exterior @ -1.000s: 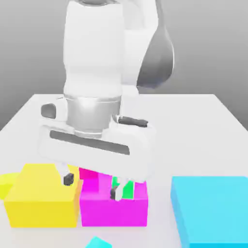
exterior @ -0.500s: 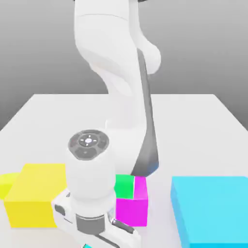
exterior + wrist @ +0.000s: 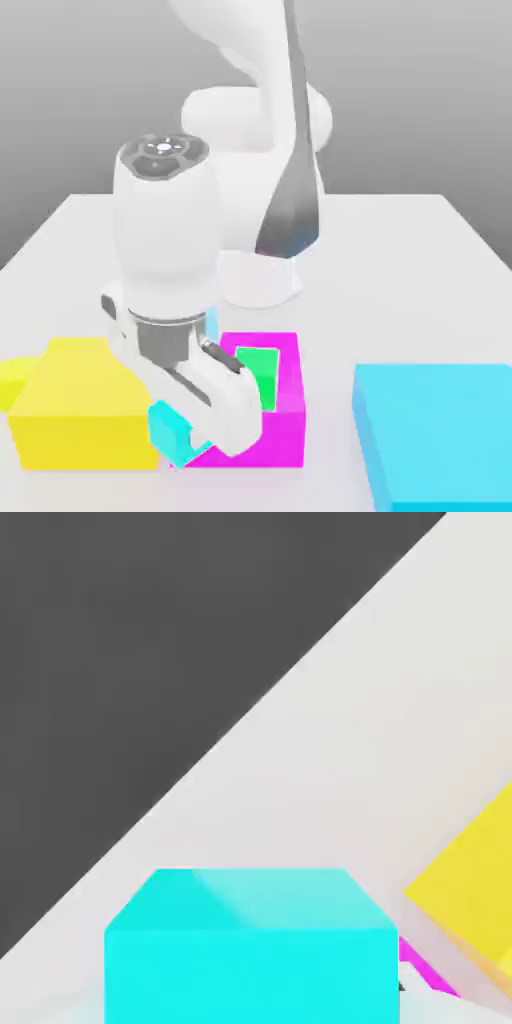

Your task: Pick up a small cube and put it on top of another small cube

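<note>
Presently: white two-finger gripper (image 3: 185,440), clamped on a small plain cyan cube (image 3: 168,430), held at the seam between a large matte yellow block (image 3: 80,415) and a magenta block (image 3: 285,420). Small green cube (image 3: 262,372) atop the magenta one, partly hidden by the hand. Large cyan block (image 3: 440,435), right, cropped. Smooth white table (image 3: 400,270).

Large cyan block (image 3: 435,430) cut off at the exterior view's lower right edge.
</note>
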### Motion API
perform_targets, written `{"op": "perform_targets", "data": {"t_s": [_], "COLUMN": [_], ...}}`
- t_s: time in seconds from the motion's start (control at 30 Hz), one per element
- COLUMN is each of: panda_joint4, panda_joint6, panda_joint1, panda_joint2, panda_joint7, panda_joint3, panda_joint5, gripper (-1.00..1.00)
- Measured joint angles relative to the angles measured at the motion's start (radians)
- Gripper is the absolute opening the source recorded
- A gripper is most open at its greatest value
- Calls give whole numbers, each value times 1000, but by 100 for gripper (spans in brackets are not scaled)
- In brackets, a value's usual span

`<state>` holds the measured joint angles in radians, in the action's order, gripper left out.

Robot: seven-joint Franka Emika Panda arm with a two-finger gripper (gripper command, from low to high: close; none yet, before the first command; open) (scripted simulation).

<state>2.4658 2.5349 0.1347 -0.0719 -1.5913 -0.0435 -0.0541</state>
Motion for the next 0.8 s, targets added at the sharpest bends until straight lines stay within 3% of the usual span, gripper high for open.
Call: {"op": "perform_targets", "data": {"t_s": [0.5,0.67,0.7,0.8], "panda_joint4": [333,397,406,406], "panda_joint6": [-196,-26,8,8], "panda_joint1": [122,130,130,130], "panda_joint2": [533,428,403,403], "panda_joint7": [-598,-628,-628,-628], "panda_joint3": [23,24,24,24], "panda_joint5": [36,43,43,43], "gripper": [-100,-100,100,100]}}
